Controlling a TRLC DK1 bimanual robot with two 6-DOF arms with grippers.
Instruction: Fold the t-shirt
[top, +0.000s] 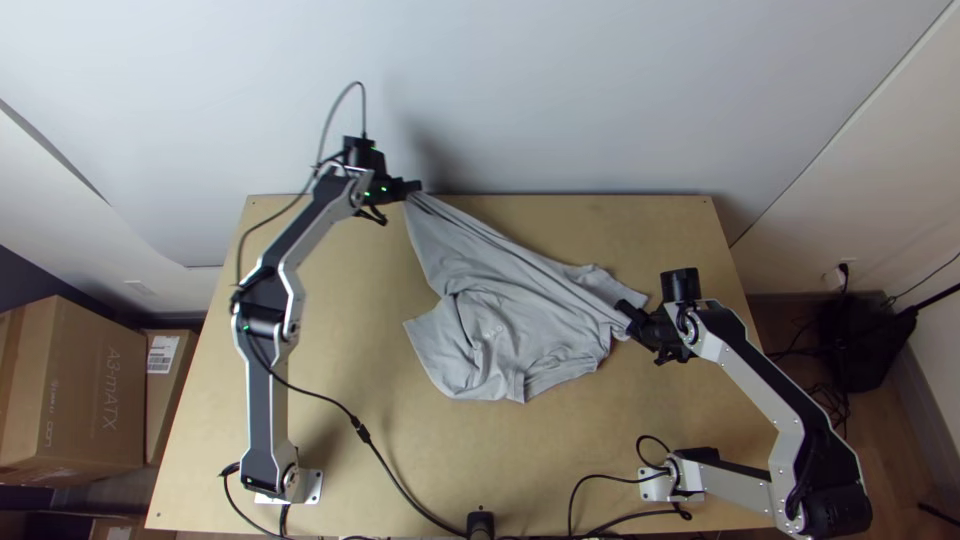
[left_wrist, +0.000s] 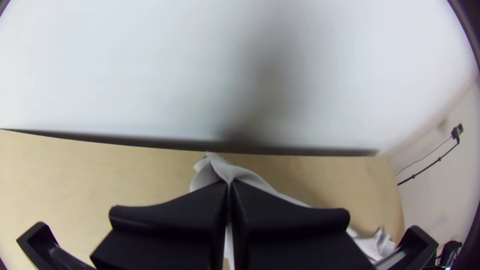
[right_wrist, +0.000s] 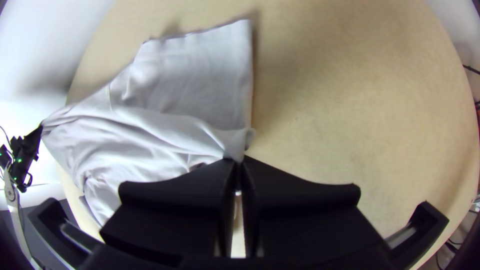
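Shirt (top: 510, 340): one, grey, lying partly on the table and stretched between the two grippers.
Shirt's long axis: slanting, from the table's far edge, left of centre, down to the right and nearer the bases, ending at the right gripper.
Shirt's direction: a narrow, gathered end points to the far left; a loose flap points left at mid-table, and another points right, just beyond the right gripper. Which end is the neck, I cannot tell.
Shirt's lie: long straight creases along the stretched side; the rest spreads, rumpled, toward the near edge.
Table (top: 330, 350): one, light wood, under the shirt.
Arms: two, the left arm (top: 267, 400) up the left side, the right arm (top: 770, 370) bent in from the right.
Left gripper (top: 412, 188): one, at the far edge, two black fingers pressed together on the gathered end of the shirt.
Right gripper (top: 625, 308): one, right of centre, its two fingers pinching the shirt's opposite end.
Boxes (top: 90, 390): at least two, cardboard, beside the table at left.
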